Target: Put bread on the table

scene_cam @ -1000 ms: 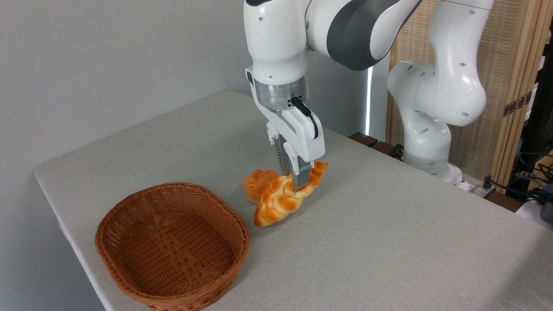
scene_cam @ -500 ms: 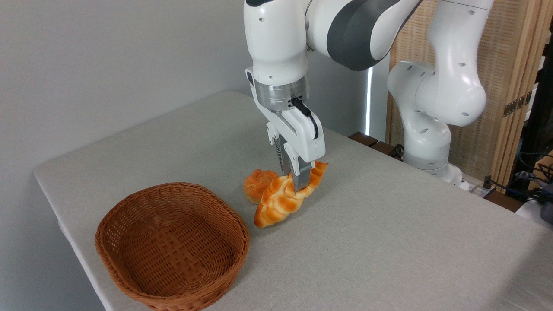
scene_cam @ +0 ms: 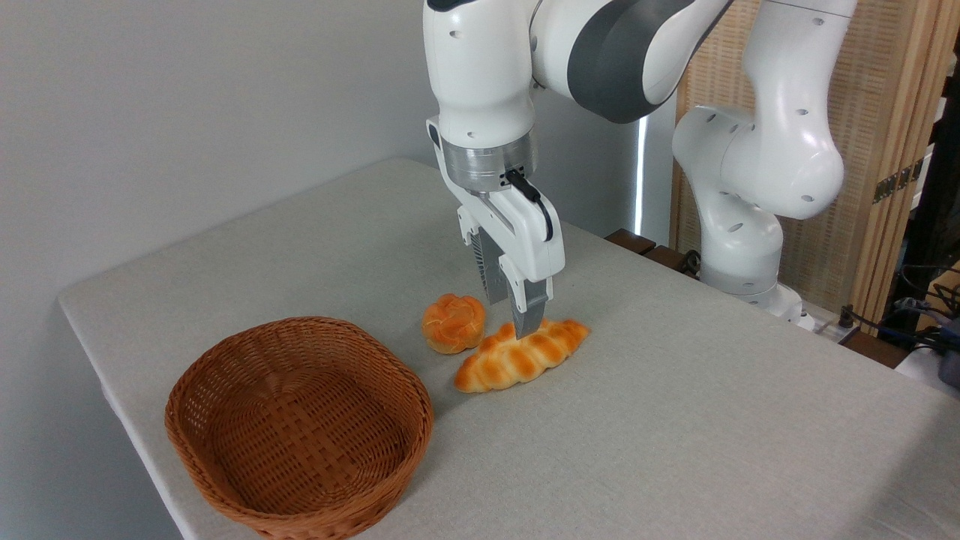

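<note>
The bread (scene_cam: pixel 523 355), a long braided golden-orange loaf, lies flat on the grey-beige table (scene_cam: pixel 675 420) near its middle. My gripper (scene_cam: pixel 510 311) hangs straight above the loaf's middle, open, its fingers parted with nothing between them. The near fingertip (scene_cam: pixel 527 319) sits just over the loaf's top. A small round orange bun (scene_cam: pixel 453 322) rests on the table just left of the loaf, not touching the gripper.
A brown wicker basket (scene_cam: pixel 300 427) stands at the table's front left, with nothing in it. The arm's white base (scene_cam: pixel 742 247) rises at the back right. The table's left and front edges are near the basket.
The gripper has opened and let go of the bread. The loaf dropped from its tilted, lifted pose and now lies flat on the table, shifted a little right of the bun.
</note>
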Controlling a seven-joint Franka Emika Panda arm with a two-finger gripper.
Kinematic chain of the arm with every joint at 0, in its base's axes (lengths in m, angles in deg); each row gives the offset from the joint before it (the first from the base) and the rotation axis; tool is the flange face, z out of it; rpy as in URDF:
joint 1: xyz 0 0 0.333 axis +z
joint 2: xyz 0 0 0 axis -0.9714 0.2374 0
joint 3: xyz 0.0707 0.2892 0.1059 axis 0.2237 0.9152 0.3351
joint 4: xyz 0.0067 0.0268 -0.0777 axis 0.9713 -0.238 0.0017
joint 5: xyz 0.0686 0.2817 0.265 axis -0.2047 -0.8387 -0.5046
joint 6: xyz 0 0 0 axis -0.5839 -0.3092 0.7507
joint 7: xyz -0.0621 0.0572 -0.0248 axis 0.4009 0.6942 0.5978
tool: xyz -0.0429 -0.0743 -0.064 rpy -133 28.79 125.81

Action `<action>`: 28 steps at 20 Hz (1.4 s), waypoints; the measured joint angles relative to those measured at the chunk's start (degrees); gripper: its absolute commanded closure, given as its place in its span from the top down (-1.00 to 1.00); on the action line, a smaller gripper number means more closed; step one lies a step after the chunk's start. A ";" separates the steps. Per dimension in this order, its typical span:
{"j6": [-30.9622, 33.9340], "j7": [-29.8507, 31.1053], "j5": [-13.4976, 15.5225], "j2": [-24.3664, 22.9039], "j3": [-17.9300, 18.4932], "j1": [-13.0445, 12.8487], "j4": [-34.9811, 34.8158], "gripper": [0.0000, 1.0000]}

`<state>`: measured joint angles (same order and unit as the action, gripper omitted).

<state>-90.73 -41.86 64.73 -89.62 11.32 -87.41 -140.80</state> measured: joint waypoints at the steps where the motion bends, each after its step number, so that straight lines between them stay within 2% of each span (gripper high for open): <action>1: 0.00 0.00 0.00 0.00 0.01 0.00 0.00 1.00; 7: -0.07 1.24 0.01 -0.24 0.11 0.00 1.44 1.00; 12: 0.22 8.71 0.45 -0.29 0.11 -0.02 9.12 1.00; 15: 3.67 12.59 0.69 1.57 -0.39 -0.20 15.48 1.00; 19: 5.66 18.91 0.71 8.07 -3.66 -0.09 24.95 1.00; 21: 5.88 20.44 0.70 11.25 -7.41 1.57 28.00 1.00; 23: 6.25 21.31 0.41 13.43 -10.86 3.14 29.55 1.00; 28: 8.61 23.48 -3.18 15.81 -14.24 3.76 30.20 1.00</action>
<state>-82.12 -18.38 61.55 -73.80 -2.92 -83.65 -110.60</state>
